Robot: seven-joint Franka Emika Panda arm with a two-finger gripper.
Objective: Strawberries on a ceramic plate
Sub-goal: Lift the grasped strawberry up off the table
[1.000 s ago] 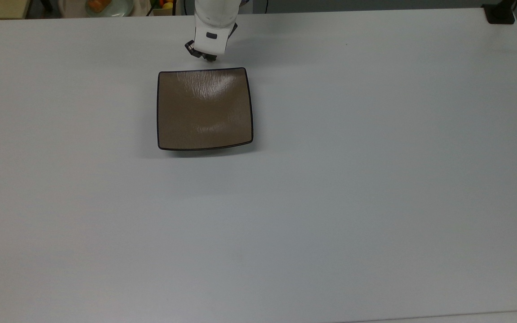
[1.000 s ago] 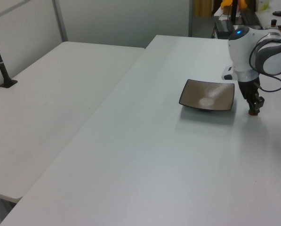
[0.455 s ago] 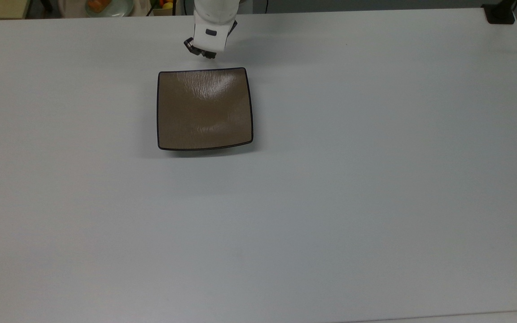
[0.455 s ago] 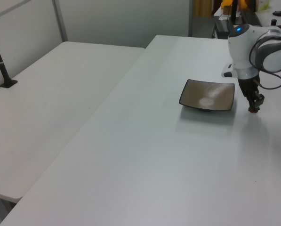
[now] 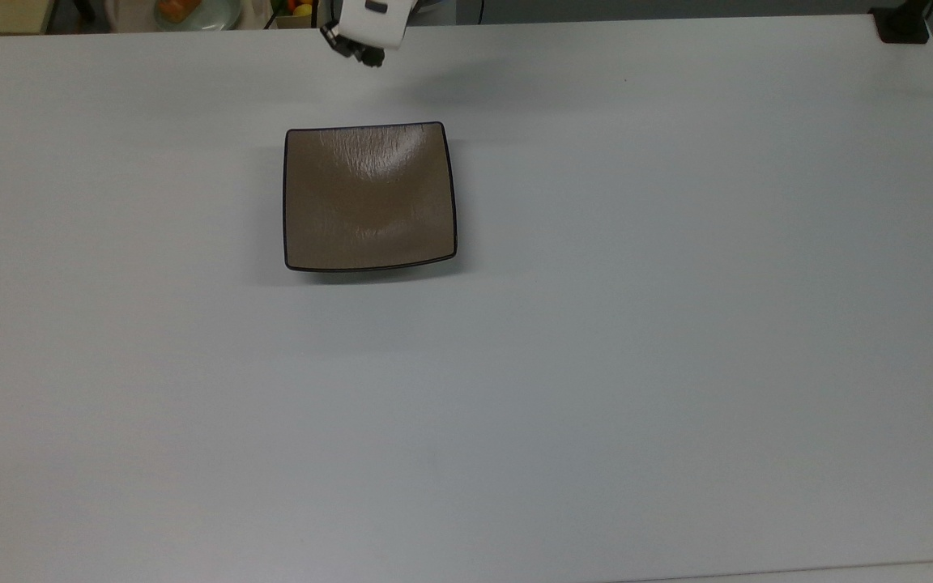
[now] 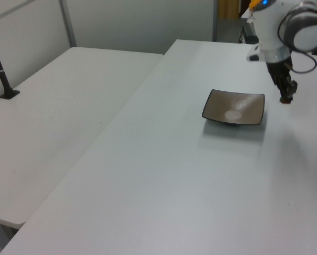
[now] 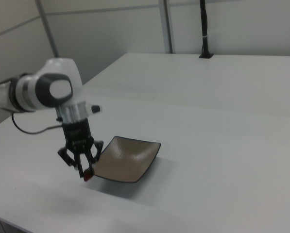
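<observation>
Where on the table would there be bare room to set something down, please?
Nearly everywhere: the table is bare on all sides of the ceramic plate, widest toward the top view's right and bottom. The plate's centre is bare too. Only the strip above its top edge is busy, where the claw holds the strawberry.

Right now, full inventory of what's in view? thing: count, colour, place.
plate: 1, square, tan-brown with a thin black rim, nothing on it, on the white table, toward the top view's upper left.
strawberry: 1, tiny, red, pinched at the tip of the hand, lifted off the table, beside the plate and not over it.
table: 1, white, under the plate; a second white table joins it at the left view's left.
black post: 1, clamped at the far table edge in the right view.
bowl with orange food: 1, beyond the table at the top view's top edge.
arm: 1, white and grey.
hand: 1, black fingers, shut on the strawberry.
</observation>
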